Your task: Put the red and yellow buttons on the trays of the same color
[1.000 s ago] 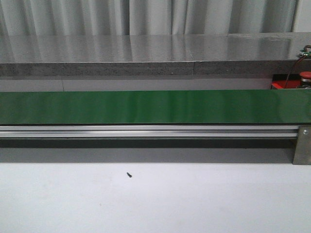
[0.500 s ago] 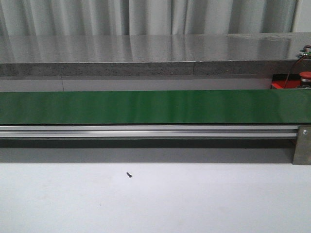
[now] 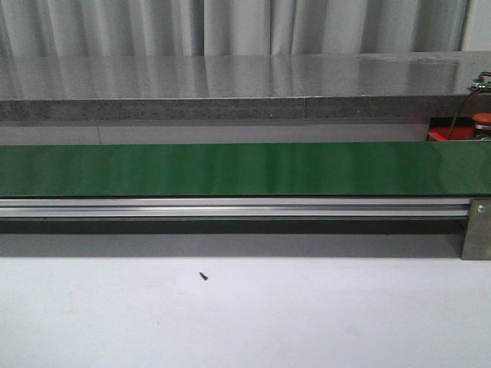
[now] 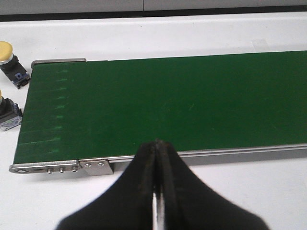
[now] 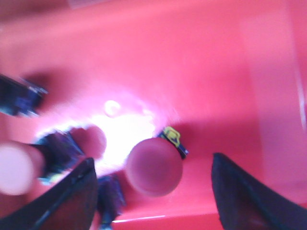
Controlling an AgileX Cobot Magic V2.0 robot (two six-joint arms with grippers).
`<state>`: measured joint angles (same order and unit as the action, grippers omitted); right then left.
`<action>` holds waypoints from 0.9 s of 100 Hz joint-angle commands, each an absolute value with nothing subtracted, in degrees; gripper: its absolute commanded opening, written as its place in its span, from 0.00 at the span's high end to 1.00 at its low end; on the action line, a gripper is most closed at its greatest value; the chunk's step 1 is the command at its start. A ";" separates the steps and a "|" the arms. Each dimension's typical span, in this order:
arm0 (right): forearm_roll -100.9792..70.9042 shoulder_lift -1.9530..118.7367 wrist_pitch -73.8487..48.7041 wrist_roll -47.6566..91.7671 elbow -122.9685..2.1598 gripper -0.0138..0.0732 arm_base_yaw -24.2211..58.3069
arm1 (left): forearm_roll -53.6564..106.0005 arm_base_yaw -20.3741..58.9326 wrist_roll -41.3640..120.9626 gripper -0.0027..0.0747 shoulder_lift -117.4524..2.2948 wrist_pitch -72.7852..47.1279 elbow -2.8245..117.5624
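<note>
In the right wrist view my right gripper (image 5: 152,163) hangs open over the red tray (image 5: 216,72). A red button (image 5: 154,166) lies on the tray between the spread fingers, touching neither. More red buttons (image 5: 14,167) lie blurred beside it. The front view shows only a sliver of the red tray (image 3: 437,135) with a red button (image 3: 482,117) behind the green belt's right end. My left gripper (image 4: 157,143) is shut on nothing high above the table. A yellow button (image 4: 6,50) and a second yellow button (image 4: 4,114) lie on the white table off the belt's end. No yellow tray shows.
The green belt (image 3: 230,169) runs across the whole front view on an aluminium rail (image 3: 230,207), with a grey stone ledge (image 3: 230,107) behind it. A small dark screw (image 3: 203,276) lies on the white table in front. Neither arm shows in the front view.
</note>
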<state>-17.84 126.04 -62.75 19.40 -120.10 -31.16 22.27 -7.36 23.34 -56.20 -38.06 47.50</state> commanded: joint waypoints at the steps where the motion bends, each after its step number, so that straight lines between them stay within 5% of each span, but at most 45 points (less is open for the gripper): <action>1: -21.60 119.05 -60.49 19.44 -121.70 0.26 -31.21 | 23.80 -6.97 23.37 0.99 -55.32 -34.65 49.09; 55: -25.86 103.27 -60.69 21.65 -118.38 0.26 -18.16 | 23.80 -6.97 23.37 0.99 -55.27 -34.56 49.09; 90: -21.64 80.79 -45.82 22.02 -88.62 0.26 -7.99 | 23.80 -6.97 23.37 0.99 -55.27 -34.44 49.09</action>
<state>-21.35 89.83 -54.10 21.39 -94.94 -9.55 22.27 -7.36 23.34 -56.20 -37.96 47.50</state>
